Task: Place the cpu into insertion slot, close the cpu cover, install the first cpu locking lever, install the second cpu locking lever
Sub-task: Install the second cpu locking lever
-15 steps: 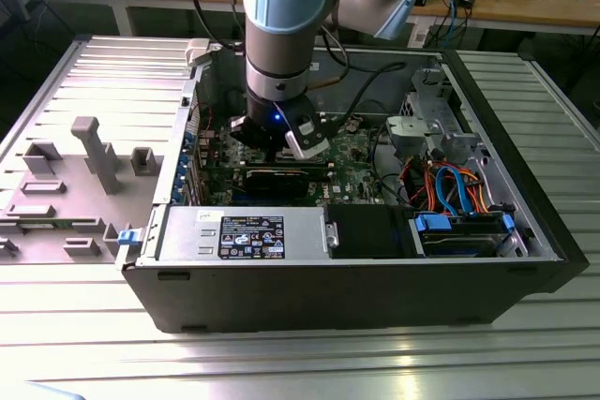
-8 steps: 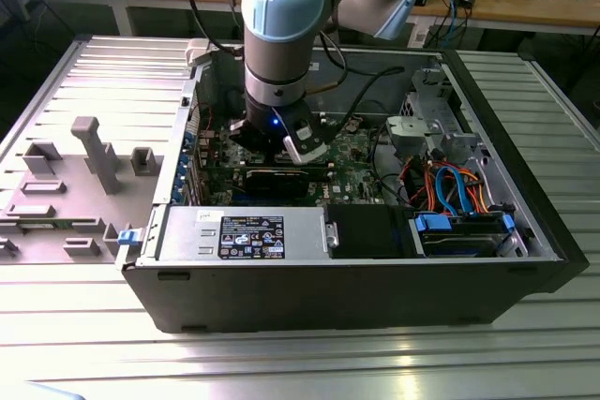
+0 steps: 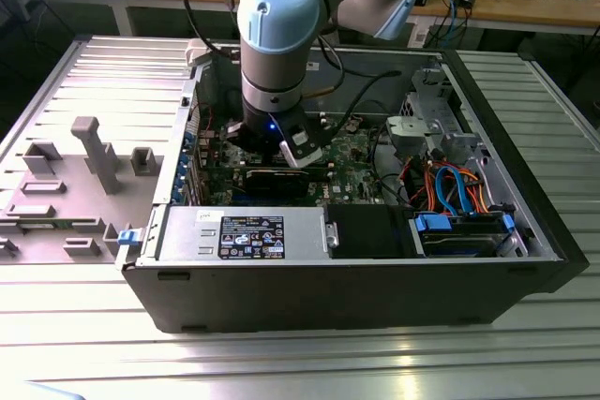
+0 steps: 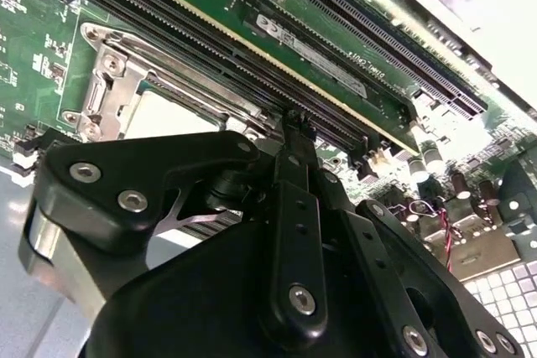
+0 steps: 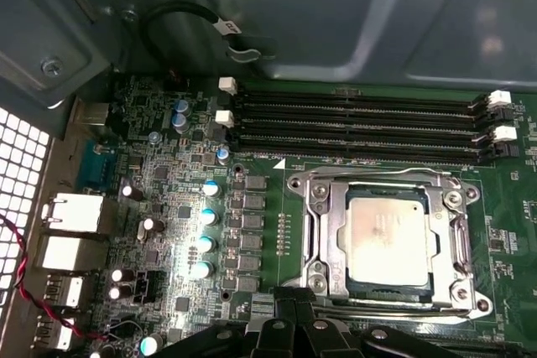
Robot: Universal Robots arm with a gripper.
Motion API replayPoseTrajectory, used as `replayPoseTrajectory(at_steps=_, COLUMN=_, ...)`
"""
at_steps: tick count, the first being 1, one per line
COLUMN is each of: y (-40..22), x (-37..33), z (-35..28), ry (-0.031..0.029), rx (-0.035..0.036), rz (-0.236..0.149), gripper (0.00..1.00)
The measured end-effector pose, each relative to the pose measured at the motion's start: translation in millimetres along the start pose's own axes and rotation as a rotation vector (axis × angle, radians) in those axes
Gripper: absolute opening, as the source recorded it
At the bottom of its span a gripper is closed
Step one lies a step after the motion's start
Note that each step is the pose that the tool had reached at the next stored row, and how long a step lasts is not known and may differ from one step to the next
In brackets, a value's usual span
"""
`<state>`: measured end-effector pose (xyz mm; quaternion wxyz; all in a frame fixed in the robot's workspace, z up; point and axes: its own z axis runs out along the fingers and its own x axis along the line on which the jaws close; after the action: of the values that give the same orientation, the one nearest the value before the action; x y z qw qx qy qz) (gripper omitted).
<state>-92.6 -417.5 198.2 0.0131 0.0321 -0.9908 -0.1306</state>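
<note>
silver cpu (image 5: 388,236) seated, cpu cover (image 5: 319,211) shut

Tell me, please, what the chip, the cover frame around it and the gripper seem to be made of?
The chip looks like dull silver-grey metal on top, with a soft matt sheen. The cover frame seems to be bright stamped steel, judging by its shiny bent edges. The gripper looks like black matt plastic or coated metal, fastened with silver screws; which of the two I cannot tell.

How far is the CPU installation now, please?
Done, it seems: the cpu sits in its socket, and the cover lies flat around it. In hand: the gripper hovers at the socket's edge, holding nothing visible. Whether the locking levers are latched, I cannot tell.
</note>
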Motion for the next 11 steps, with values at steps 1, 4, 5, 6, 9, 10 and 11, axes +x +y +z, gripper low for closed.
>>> replayPoseTrajectory(at_steps=1, y=-0.3, x=0.4, z=0.8, ry=0.0002, rx=-0.0002, rz=0.0, gripper=0.11)
replayPoseTrajectory(at_steps=4, y=-1.4, x=2.1, z=5.5, ry=0.0004, rx=-0.0003, rz=0.0, gripper=0.11)
replayPoseTrajectory(at_steps=5, y=-1.4, x=2.1, z=5.6, ry=0.0002, rx=-0.0003, rz=0.0, gripper=0.11)
replayPoseTrajectory(at_steps=6, y=-1.4, x=2.1, z=5.7, ry=0.0, rx=-0.0004, rz=0.0, gripper=0.11)
replayPoseTrajectory(at_steps=9, y=-1.4, x=2.1, z=5.4, ry=-0.0004, rx=-0.0008, rz=0.0, gripper=0.11)
replayPoseTrajectory(at_steps=10, y=-1.4, x=2.1, z=5.2, ry=-0.0004, rx=-0.0006, rz=0.001, gripper=0.11)
replayPoseTrajectory(at_steps=11, y=-1.3, x=2.1, z=4.4, ry=-0.0005, rx=0.0004, rz=0.001, gripper=0.11)
